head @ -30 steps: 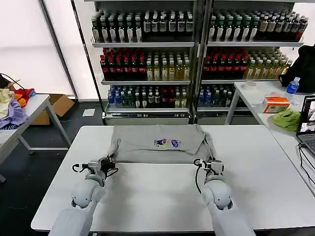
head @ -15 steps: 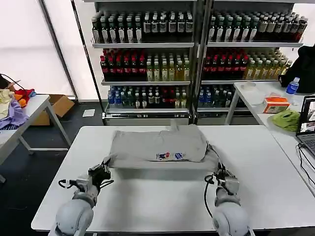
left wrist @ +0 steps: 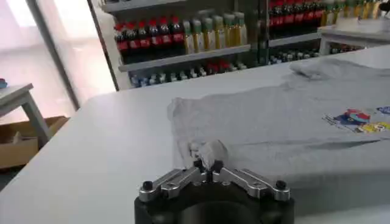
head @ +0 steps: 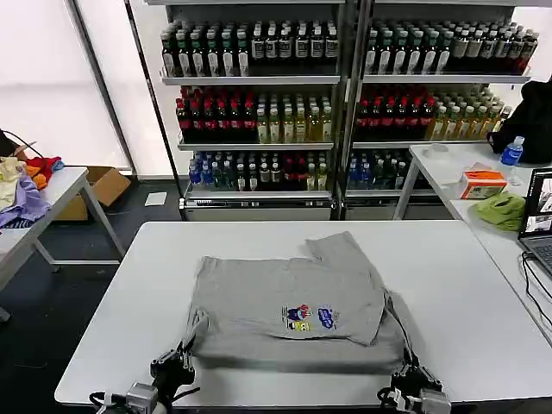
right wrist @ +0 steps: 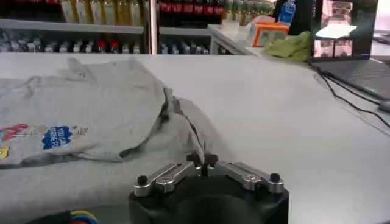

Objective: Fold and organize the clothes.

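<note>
Both grippers clamp the near corners of the grey shirt (head: pixel 289 315) on the white table (head: pixel 466 293): left gripper (left wrist: pixel 208 164) and right gripper (right wrist: pixel 202 162), logo (head: pixel 310 317) ahead between them.

One grey shirt (head: pixel 289 310) lies on the white desk (head: pixel 129 285), and two claws, left (head: pixel 175 366) and right (head: pixel 408 377), pinch its near edge. Two more desks stand at the sides, and two bottle shelving units (head: pixel 259 95) behind.
</note>
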`<state>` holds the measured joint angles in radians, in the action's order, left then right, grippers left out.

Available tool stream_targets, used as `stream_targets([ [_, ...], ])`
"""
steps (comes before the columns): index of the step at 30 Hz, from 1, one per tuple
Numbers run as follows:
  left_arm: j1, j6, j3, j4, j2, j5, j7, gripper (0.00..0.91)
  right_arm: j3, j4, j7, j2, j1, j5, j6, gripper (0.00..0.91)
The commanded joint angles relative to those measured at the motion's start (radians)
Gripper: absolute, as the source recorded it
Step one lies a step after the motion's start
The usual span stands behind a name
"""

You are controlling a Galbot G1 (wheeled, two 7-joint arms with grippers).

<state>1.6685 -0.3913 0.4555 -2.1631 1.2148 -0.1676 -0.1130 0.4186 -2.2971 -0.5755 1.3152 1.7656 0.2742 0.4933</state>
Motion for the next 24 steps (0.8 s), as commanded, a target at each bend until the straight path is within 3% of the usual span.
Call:
stream_targets([
  [1,0.232,0.017,0.008,-0.125,0.019,0.064,-0.017,0.907,0.01,-0.07,-0.019,-0.007,0.135,-0.021,-0.002,0.907],
  [10,0.301,0.019,-0.036,-0.203,0.027,0.067,-0.024,0.907,0.012,-0.17,-0.04,-0.003,0.152,-0.024,-0.005,0.907],
  [13,0.262,0.029,-0.008,-0.23,0.038,0.06,-0.03,0.907,0.022,-0.182,-0.043,0.009,0.133,-0.027,-0.027,0.907],
  [17,0.115,0.007,0.092,-0.24,0.016,-0.047,-0.035,0.907,0.1,-0.163,-0.015,0.014,-0.053,0.004,-0.038,0.907],
  [18,0.076,0.0,0.1,-0.23,0.013,-0.062,-0.043,0.907,0.131,-0.141,0.019,0.015,-0.102,0.01,-0.049,0.907],
  [19,0.008,0.0,0.117,-0.218,0.013,-0.072,-0.038,0.907,0.165,-0.091,0.102,0.014,-0.151,0.0,-0.096,0.907],
  [20,-0.018,0.001,0.125,-0.197,0.013,-0.074,-0.035,0.907,0.18,-0.066,0.134,0.012,-0.173,-0.009,-0.115,0.907],
  [21,-0.059,0.003,0.133,-0.177,0.008,-0.082,-0.018,0.907,0.186,-0.046,0.164,0.009,-0.208,-0.013,-0.114,0.907],
  [24,-0.197,0.003,0.161,-0.125,-0.057,-0.134,0.064,0.907,0.19,-0.025,0.275,-0.058,-0.304,0.086,-0.048,0.907],
])
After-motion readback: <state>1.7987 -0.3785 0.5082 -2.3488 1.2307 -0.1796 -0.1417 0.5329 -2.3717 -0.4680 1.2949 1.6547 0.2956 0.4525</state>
